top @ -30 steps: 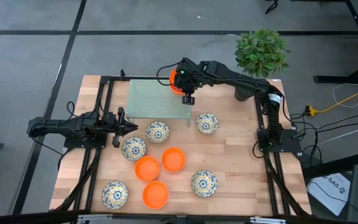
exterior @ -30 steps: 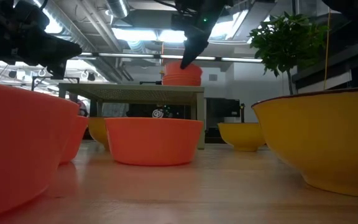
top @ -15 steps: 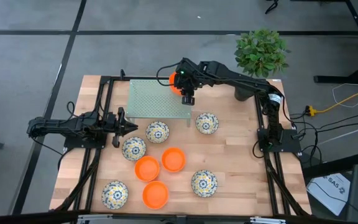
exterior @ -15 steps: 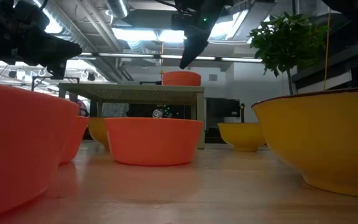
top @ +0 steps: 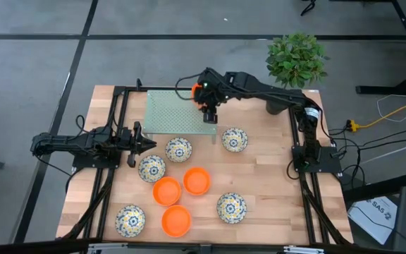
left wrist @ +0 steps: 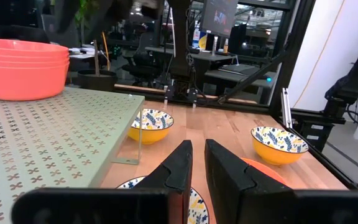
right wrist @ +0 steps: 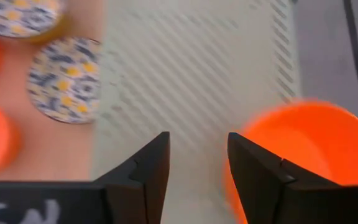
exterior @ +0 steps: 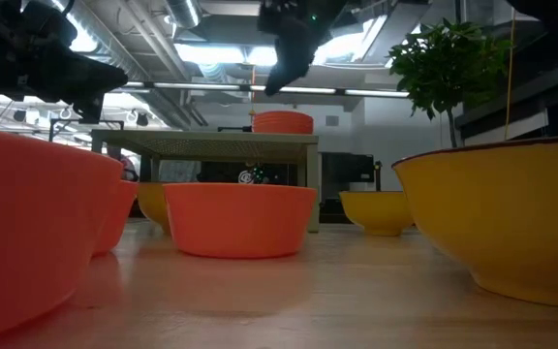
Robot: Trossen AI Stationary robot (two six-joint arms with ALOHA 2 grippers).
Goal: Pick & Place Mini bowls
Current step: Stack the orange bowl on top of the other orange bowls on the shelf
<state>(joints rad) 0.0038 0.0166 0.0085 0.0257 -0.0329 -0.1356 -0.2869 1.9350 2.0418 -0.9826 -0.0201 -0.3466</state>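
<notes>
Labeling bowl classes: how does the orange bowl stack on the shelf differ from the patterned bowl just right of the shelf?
The orange bowl stack is plain orange; the patterned bowl is floral blue-and-yellow inside. The stack holds several nested bowls; the patterned one sits single. The stack rests on the raised green shelf; the patterned bowl sits on the wooden table. Both are round and upright.

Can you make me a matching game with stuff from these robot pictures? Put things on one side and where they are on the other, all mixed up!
Things:
1. stack of orange bowls
2. plant
3. left gripper
4. right gripper

Places or states:
A. at the table's far right corner
B. open, above the green shelf
C. on top of the green shelf
D. shut, beside a flowery bowl

Right pairs: 1-C, 2-A, 3-D, 4-B
</notes>
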